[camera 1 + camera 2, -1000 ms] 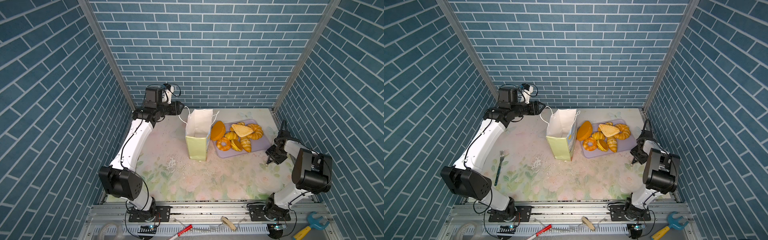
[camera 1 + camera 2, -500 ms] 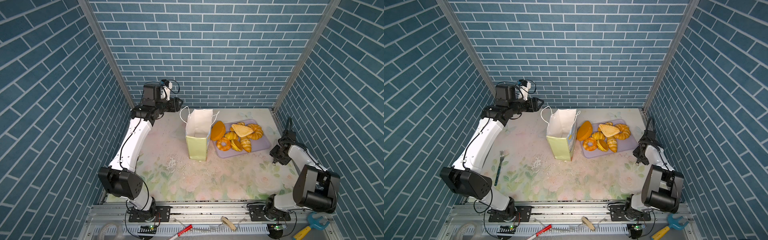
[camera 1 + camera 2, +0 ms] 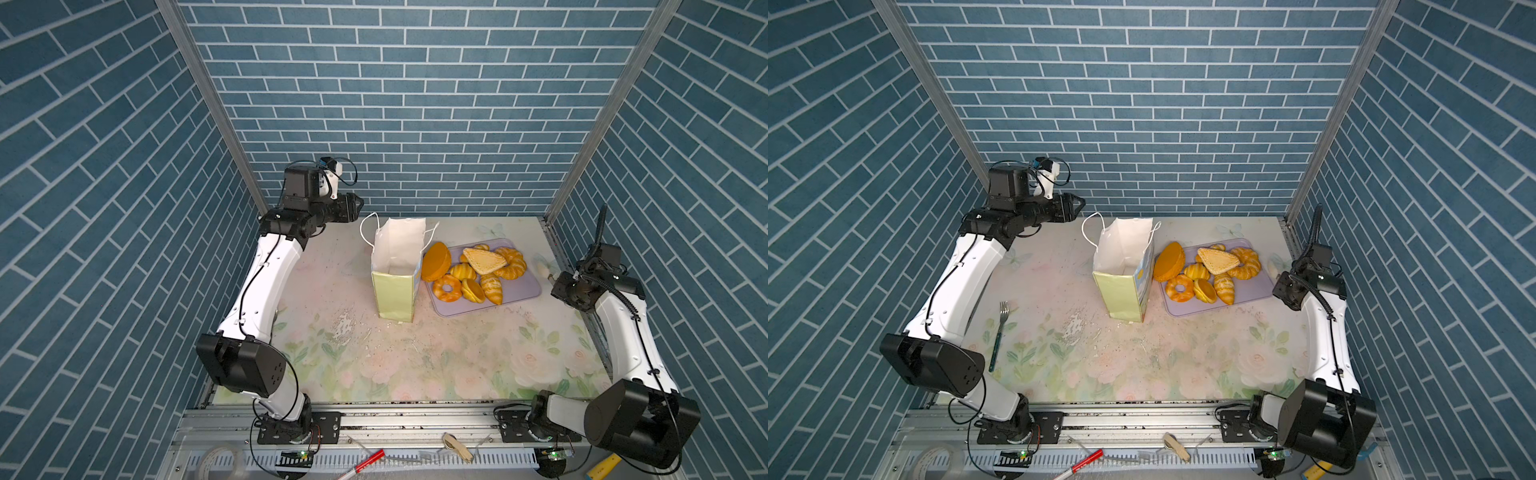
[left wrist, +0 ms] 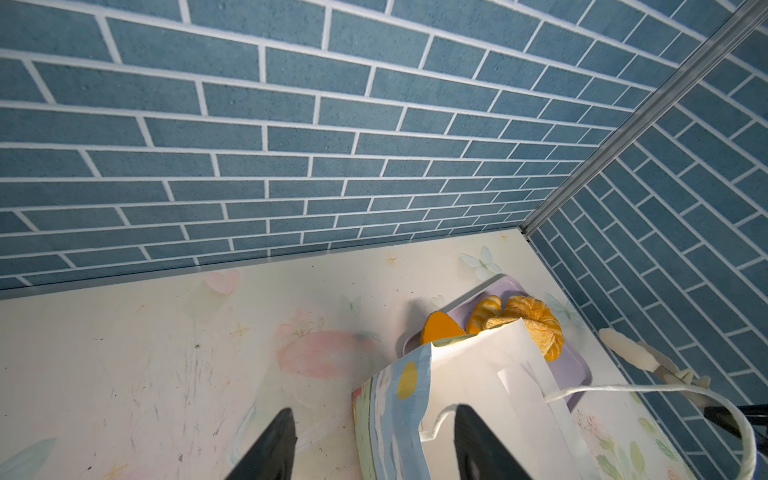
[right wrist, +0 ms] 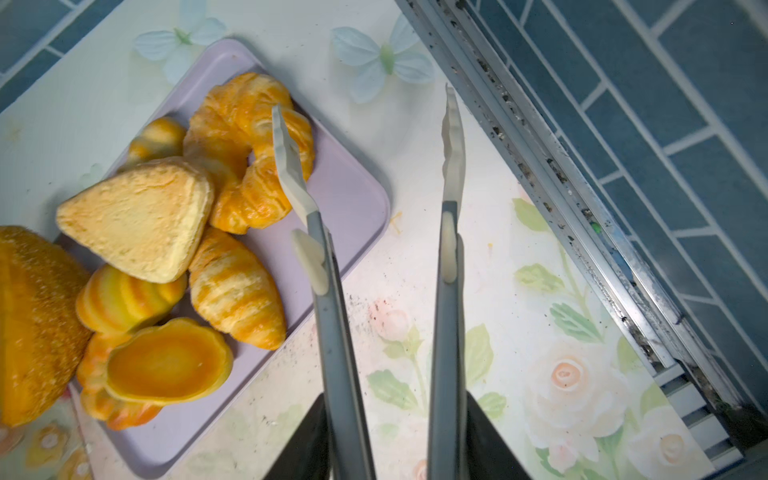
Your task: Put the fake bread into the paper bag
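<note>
The right gripper (image 5: 392, 419) is clamped on grey tongs (image 5: 451, 232), whose white tips (image 5: 286, 158) stand apart, one over a curled croissant (image 5: 249, 153), one off the lavender tray (image 5: 353, 199); the left gripper (image 4: 374, 415) is held wide near the upright paper bag (image 3: 395, 282); the fake bread (image 3: 473, 270) is heaped on the tray, none seen bagged; one piece should be straddled squarely before squeezing; the floral table (image 3: 415, 357) is crumb-strewn, closely walled in blue brick (image 3: 415, 104).
</note>
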